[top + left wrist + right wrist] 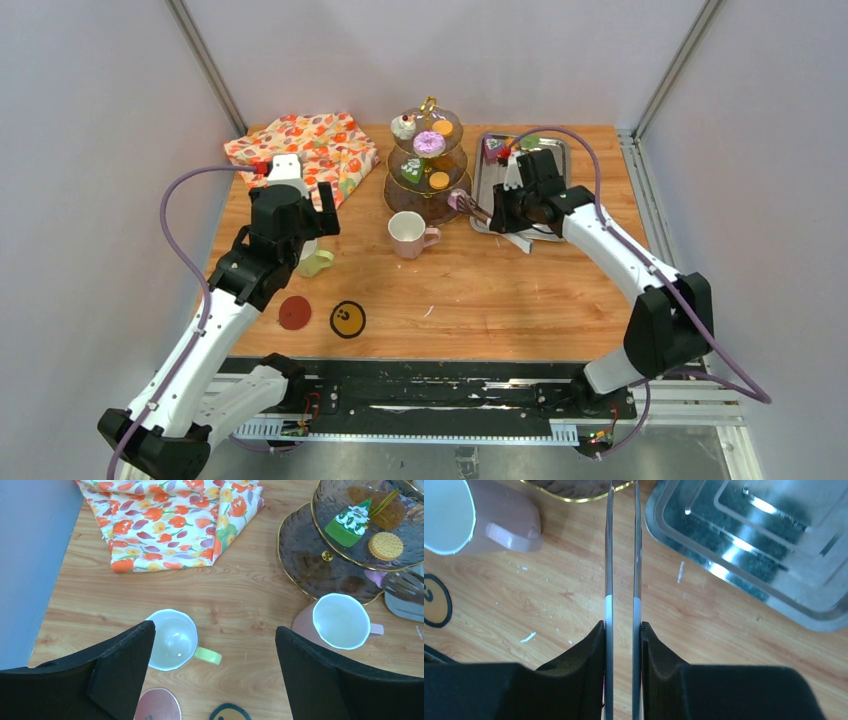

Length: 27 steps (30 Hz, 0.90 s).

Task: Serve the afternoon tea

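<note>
Right claw (pixel 623 627): clenched on thin, shiny metal tongs (pixel 609 555) — the two blades are squeezed nearly together, their tips cut off by the frame.
Left claw (pixel 215 628): released wide, above glossy yellow-green mug (pixel 172 640).
Smooth pink mug (pixel 340 621): just beside brown-glass, gold-rimmed three-tier stand (pixel 300 555).
Tier: green cake (pixel 348 524), round ridged biscuit (pixel 385 545) — upper tiers cut off.

A wooden table (pixel 500 290) is seen under everything. A floral cloth (pixel 305 150), printed in orange, red and yellow on white, is laid folded at the far left corner. A steel tray (pixel 774 545) is set at the far right. Metal tongs (pixel 608 555) are seen just beside its left rim, their two arms pressed nearly together over bare wood. Two round coasters are placed side by side, slightly apart, near the front left: a red one (pixel 294 312) and a black one (pixel 347 319) with a yellow face.
</note>
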### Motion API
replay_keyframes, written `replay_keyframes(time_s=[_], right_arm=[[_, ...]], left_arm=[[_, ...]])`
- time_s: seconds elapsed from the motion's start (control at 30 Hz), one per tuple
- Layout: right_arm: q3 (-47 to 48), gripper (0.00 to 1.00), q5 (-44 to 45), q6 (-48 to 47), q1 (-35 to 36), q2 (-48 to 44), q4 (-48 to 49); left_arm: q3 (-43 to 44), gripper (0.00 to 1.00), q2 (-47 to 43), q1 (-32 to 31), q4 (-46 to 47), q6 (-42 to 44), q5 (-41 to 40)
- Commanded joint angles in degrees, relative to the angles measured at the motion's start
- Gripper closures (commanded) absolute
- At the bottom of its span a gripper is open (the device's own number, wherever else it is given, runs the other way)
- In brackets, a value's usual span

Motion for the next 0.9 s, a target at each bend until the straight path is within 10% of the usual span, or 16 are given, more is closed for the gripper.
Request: replay_keyframes(time_s=[0.0, 0.33, 0.87], right_arm=[[5.0, 0.99, 0.9, -0.1, 0.8, 3.7, 7.5], [11.0, 0.96, 1.2, 0.1, 0.9, 15.5, 15.9], [11.5, 0.56, 1.2, 0.1, 1.0, 18.5, 17.6]], left_arm=[[0.4, 0.05, 0.3, -0.1, 1.7, -0.3, -0.7], [0.0, 0.05, 0.5, -0.2, 1.4, -0.2, -2.0], [0.8, 0.05, 1.0, -0.1, 0.8, 0.1, -2.4]])
